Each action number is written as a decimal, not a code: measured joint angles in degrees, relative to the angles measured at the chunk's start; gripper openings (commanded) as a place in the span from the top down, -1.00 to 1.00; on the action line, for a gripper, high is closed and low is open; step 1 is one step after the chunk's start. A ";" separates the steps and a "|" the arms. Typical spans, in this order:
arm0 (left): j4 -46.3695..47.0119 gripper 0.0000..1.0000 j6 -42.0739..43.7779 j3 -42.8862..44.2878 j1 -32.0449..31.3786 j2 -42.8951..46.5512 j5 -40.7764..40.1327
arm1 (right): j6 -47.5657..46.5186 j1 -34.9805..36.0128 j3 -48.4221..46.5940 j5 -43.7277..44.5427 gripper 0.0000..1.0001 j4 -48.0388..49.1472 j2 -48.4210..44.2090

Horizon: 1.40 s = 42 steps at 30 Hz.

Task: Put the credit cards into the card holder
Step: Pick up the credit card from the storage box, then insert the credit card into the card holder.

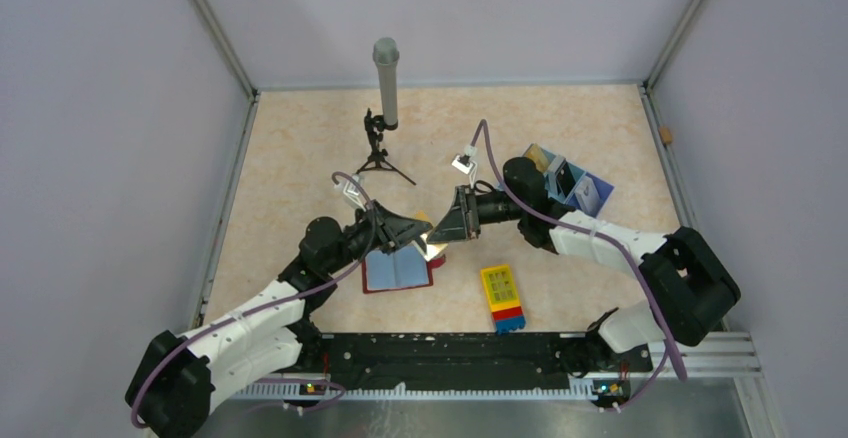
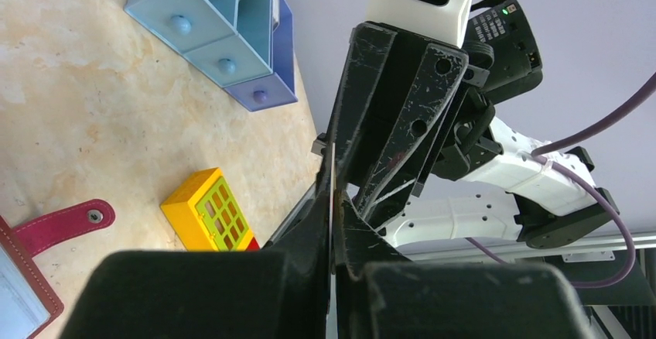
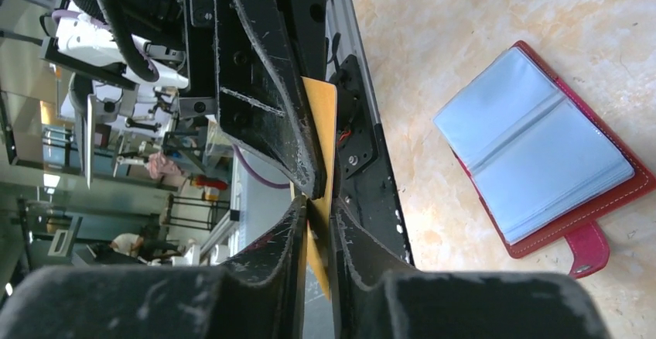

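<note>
The card holder (image 1: pixel 398 270), a dark-red wallet, lies open on the table with its blue-grey pockets up. It also shows in the right wrist view (image 3: pixel 541 153), and its red tab shows in the left wrist view (image 2: pixel 70 223). Just above its right edge my left gripper (image 1: pixel 424 230) and right gripper (image 1: pixel 441 230) meet tip to tip. Both are shut on one yellow-gold credit card (image 3: pixel 321 122), which appears edge-on in the left wrist view (image 2: pixel 333 169). The left gripper (image 2: pixel 333 200) holds one end and the right gripper (image 3: pixel 317 203) the other. The dark and pale cards are not clearly visible.
A yellow, red and blue block (image 1: pixel 502 296) lies right of the wallet near the front edge. A light-blue three-compartment tray (image 1: pixel 570 186) with items in it stands at the back right. A grey cylinder on a black tripod (image 1: pixel 385 108) stands at the back centre.
</note>
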<state>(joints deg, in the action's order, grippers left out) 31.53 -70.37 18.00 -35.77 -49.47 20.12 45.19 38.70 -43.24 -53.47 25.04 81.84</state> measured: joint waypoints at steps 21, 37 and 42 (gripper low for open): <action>-18.36 -0.98 14.16 4.94 0.92 4.59 -6.12 | 3.76 -0.33 7.82 1.38 1.00 1.95 -0.42; -60.28 -0.63 15.91 9.44 1.88 7.04 -31.06 | 13.03 10.10 11.15 28.13 1.00 6.21 9.40; -61.53 -0.37 14.36 7.04 2.05 5.97 -32.79 | 13.55 11.37 7.78 29.03 1.00 7.04 16.20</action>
<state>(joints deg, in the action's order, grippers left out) -30.00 -56.01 25.04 -33.71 -43.51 -12.67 58.74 50.06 -35.46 -24.45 32.08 98.04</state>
